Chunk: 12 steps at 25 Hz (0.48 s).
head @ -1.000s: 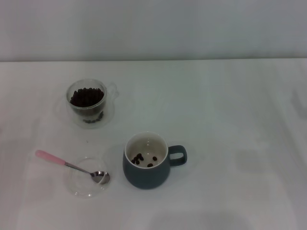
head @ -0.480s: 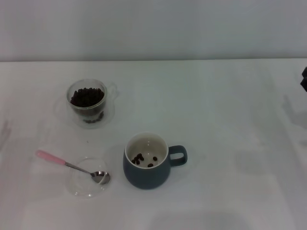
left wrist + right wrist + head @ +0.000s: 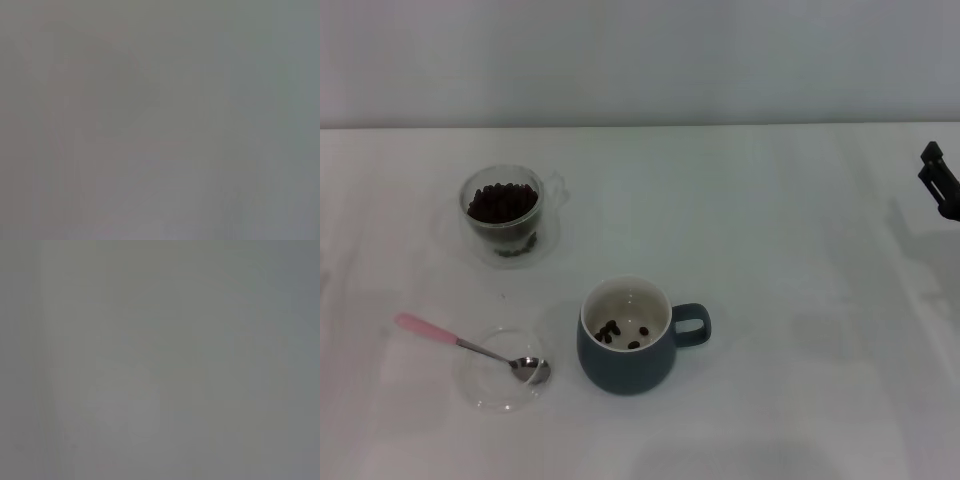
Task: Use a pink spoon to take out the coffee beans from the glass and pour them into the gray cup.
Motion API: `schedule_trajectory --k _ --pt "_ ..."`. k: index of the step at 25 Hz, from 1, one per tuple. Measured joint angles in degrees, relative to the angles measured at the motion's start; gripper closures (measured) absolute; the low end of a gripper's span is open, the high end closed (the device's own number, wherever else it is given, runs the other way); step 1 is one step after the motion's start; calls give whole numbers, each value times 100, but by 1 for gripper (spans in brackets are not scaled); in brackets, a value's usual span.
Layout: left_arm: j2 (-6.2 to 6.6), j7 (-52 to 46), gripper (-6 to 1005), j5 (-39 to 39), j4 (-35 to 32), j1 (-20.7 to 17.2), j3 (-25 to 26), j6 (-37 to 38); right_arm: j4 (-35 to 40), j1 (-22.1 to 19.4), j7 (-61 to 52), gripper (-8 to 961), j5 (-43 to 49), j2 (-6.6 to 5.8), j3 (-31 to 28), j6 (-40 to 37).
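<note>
The pink spoon (image 3: 470, 348) lies well apart from the right gripper (image 3: 940, 180), which has edged in; its grip can't be told.

light: soft, even, we see no glare | shadows: faint under the gray cup (image 3: 624, 345) and the glass (image 3: 503, 212) | head view: slightly soft | both wrist views: featureless gray blur, we discern nothing

Bean-filled glass (image 3: 502, 213) far-left; pink spoon (image 3: 470, 347) beside gray cup (image 3: 625, 335)
</note>
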State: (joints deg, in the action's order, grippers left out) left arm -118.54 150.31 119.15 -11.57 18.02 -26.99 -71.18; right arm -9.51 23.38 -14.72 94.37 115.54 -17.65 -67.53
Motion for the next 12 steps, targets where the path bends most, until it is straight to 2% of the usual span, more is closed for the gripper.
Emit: schedule_trajectory --k 12 --pt "9 -234 138 -50 -210 -298 14 -312 -326 -1 92 121 -26 23 -202 -20"
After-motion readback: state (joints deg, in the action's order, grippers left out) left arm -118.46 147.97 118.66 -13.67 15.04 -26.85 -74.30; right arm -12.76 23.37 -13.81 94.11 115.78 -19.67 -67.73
